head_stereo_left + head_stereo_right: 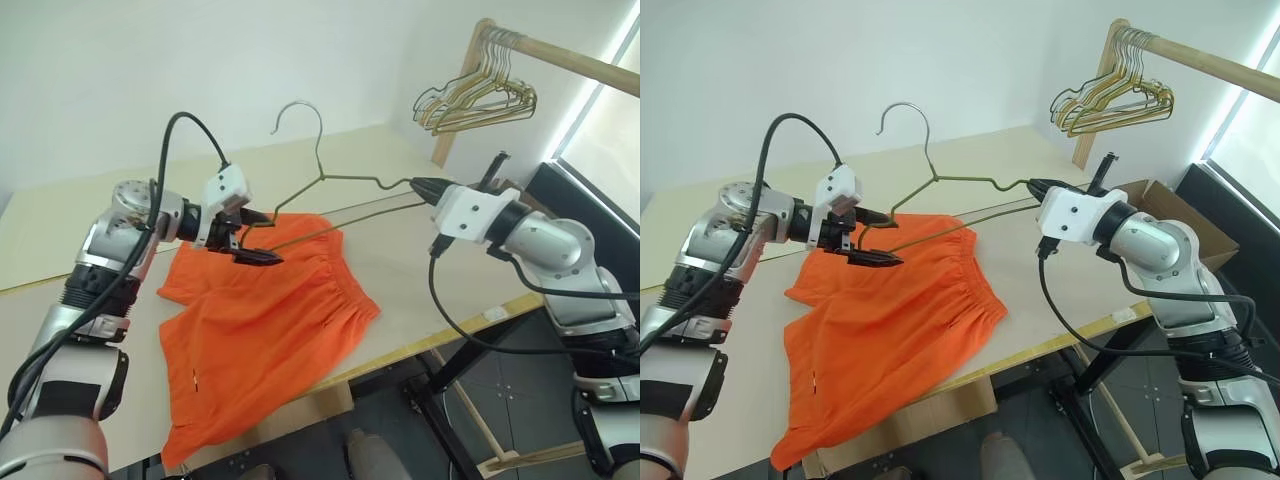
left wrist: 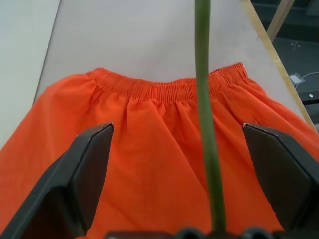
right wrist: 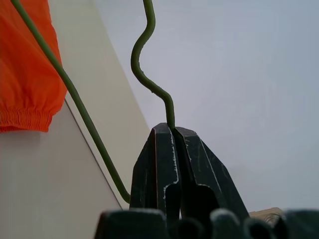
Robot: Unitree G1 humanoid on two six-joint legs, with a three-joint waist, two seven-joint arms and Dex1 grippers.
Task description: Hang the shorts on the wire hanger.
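The orange shorts (image 1: 262, 325) lie flat on the table, waistband (image 2: 164, 88) toward the right. The thin grey-green wire hanger (image 1: 345, 180) is held in the air above them, hook (image 1: 300, 108) up. My right gripper (image 1: 418, 185) is shut on one shoulder end of the hanger, the wire pinched between its fingertips (image 3: 164, 137). My left gripper (image 1: 272, 238) stands open just above the shorts near the waistband. The hanger's lower wire (image 2: 205, 124) runs between its spread fingers (image 2: 87, 169) without being gripped.
A bunch of gold and pale wire hangers (image 1: 480, 100) hangs on a wooden rail (image 1: 570, 55) at the back right. A cardboard box (image 1: 1165, 200) sits beyond the table's right end. The table's front edge (image 1: 450, 330) runs close under the shorts.
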